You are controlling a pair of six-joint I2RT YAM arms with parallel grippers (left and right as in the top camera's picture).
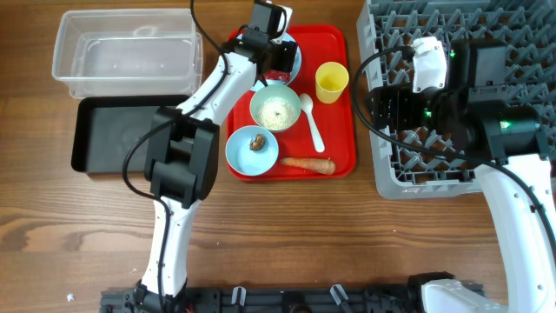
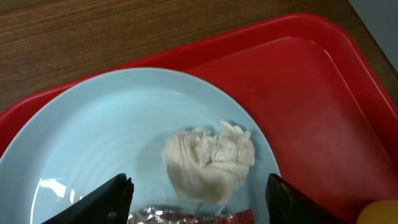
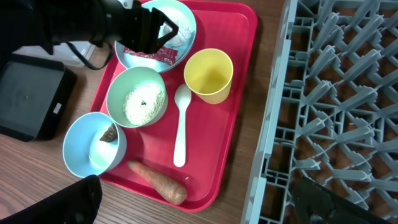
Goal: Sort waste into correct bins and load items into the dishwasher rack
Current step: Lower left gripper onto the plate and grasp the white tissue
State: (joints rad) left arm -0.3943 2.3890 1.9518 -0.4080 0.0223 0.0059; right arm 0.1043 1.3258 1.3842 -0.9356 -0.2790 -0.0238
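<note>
My left gripper (image 2: 198,208) is open and hangs low over the pale blue plate (image 2: 106,137) at the back of the red tray (image 1: 339,104). A white crumpled scrap (image 2: 208,162) and the edge of the red wrapper (image 2: 193,216) lie on the plate between its fingers. My right gripper (image 3: 199,205) is open and empty, high above the tray's right edge and the grey rack (image 1: 452,96). On the tray are a green bowl of rice (image 1: 275,108), a blue bowl with a brown lump (image 1: 253,149), a yellow cup (image 1: 331,82), a white spoon (image 1: 311,120) and a carrot (image 1: 307,163).
A clear tub (image 1: 126,52) stands at the back left with a black tray (image 1: 113,139) just in front of it. The left arm reaches across from the front over the black tray's right end. The right arm covers part of the rack.
</note>
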